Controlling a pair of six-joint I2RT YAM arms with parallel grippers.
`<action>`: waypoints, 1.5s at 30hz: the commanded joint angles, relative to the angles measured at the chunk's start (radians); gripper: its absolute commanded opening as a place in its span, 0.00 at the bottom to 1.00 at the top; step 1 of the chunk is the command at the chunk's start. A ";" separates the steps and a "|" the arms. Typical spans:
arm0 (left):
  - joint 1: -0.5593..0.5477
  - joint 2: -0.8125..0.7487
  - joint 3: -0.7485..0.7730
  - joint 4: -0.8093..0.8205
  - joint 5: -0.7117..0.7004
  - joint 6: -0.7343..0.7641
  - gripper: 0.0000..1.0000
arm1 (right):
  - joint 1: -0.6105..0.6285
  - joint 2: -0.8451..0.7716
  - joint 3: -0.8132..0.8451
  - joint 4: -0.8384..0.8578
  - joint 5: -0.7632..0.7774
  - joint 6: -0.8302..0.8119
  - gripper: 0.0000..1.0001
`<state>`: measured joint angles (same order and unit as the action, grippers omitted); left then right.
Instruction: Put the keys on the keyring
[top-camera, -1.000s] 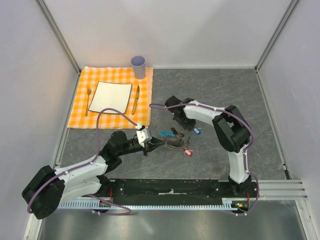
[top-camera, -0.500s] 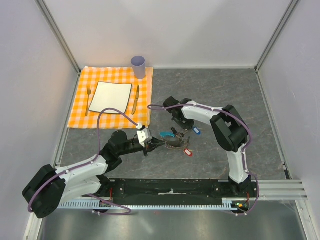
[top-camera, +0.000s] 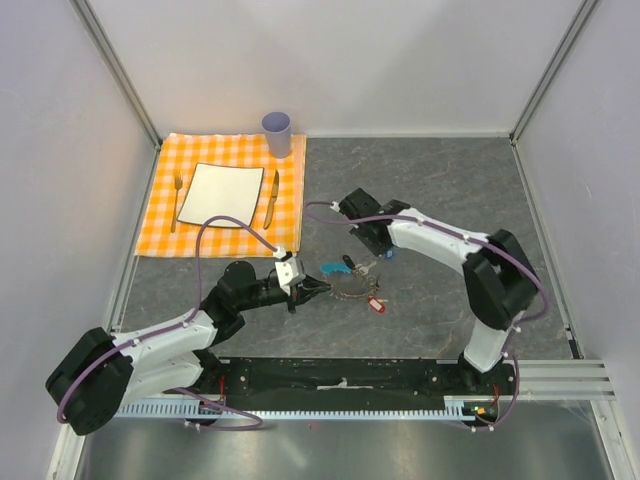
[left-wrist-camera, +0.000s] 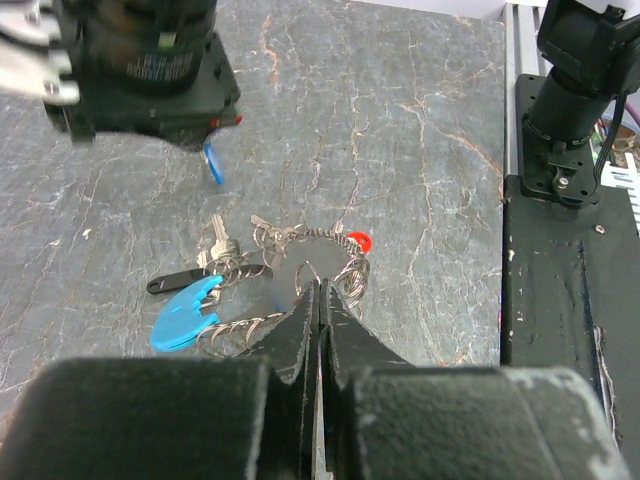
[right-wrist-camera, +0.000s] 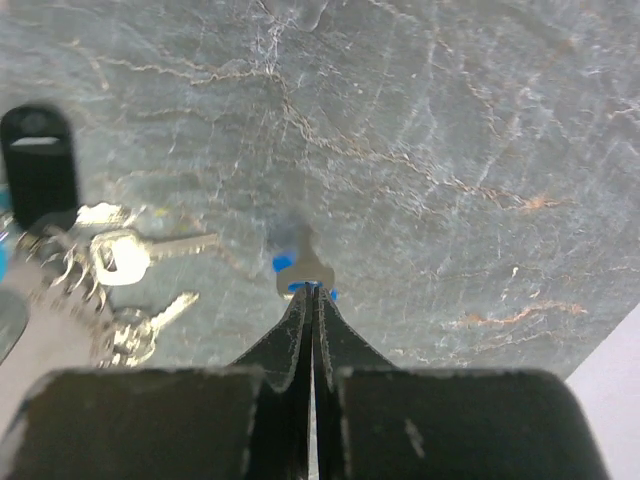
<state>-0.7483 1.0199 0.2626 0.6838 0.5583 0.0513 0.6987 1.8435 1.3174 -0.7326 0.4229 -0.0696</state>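
Threading step; left end effector (left-wrist-camera: 318, 292) clenched on silver chain keyring with cyan plastic clasp (left-wrist-camera: 185, 318), held above grey marbled desk (left-wrist-camera: 400, 120); right end effector (right-wrist-camera: 310, 290) pinches small blue-tagged silver key (right-wrist-camera: 298, 268) near it; next likely needs key hole aligned with ring opening.

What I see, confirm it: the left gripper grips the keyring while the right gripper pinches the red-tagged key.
The right wrist view shows the right gripper pinching a blue-tagged key, not the red one; the red tag lies by the keyring, which the left gripper grips.
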 joint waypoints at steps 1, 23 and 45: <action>0.001 -0.023 0.046 0.048 0.034 0.027 0.02 | 0.004 -0.221 -0.084 0.140 -0.078 -0.047 0.00; 0.007 -0.001 0.167 -0.087 0.248 0.222 0.02 | 0.005 -0.943 -0.557 0.530 -0.896 -0.279 0.00; 0.010 -0.040 0.038 -0.119 -0.050 -0.032 0.02 | 0.005 -0.903 -0.570 0.548 -1.018 -0.308 0.00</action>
<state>-0.7418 1.0138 0.3702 0.5602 0.6910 0.1898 0.6987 0.9436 0.7593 -0.2398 -0.6003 -0.3790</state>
